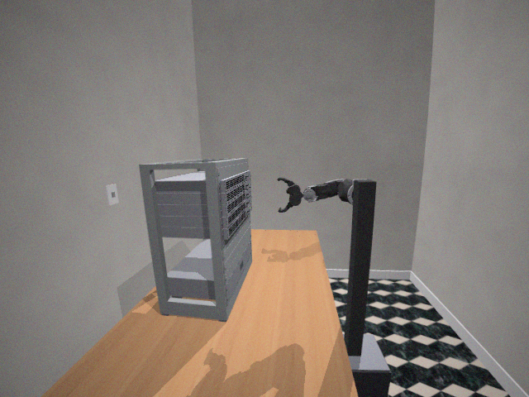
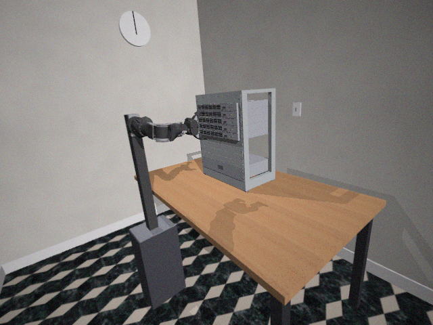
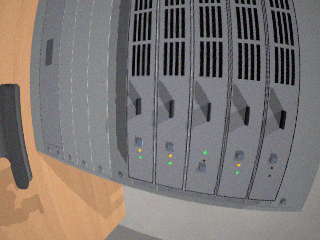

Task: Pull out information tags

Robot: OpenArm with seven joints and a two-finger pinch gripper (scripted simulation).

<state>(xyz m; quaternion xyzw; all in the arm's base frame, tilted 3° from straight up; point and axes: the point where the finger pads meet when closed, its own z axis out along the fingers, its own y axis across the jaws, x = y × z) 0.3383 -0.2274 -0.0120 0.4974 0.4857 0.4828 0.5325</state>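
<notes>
The grey rack (image 1: 196,236) stands on the wooden table (image 1: 273,316), also in the exterior view (image 2: 235,136). Several servers fill its upper front (image 3: 207,80). In the wrist view they run as side-by-side columns. Three of them show a yellow light: the first (image 3: 139,151), the second (image 3: 170,155) and the fourth (image 3: 239,166). The third shows only a green light (image 3: 204,152), and the fifth (image 3: 272,160) shows none. No button looks blue. Each server carries a small dark tab (image 3: 138,106). My gripper (image 1: 283,195) is open and empty, a short way in front of the servers. One finger (image 3: 15,135) shows in the wrist view.
The arm hangs from a dark post (image 1: 360,265) on a grey base beside the table's edge. Blank panels (image 3: 74,74) fill the rack's lower front. A wall stands close behind the rack.
</notes>
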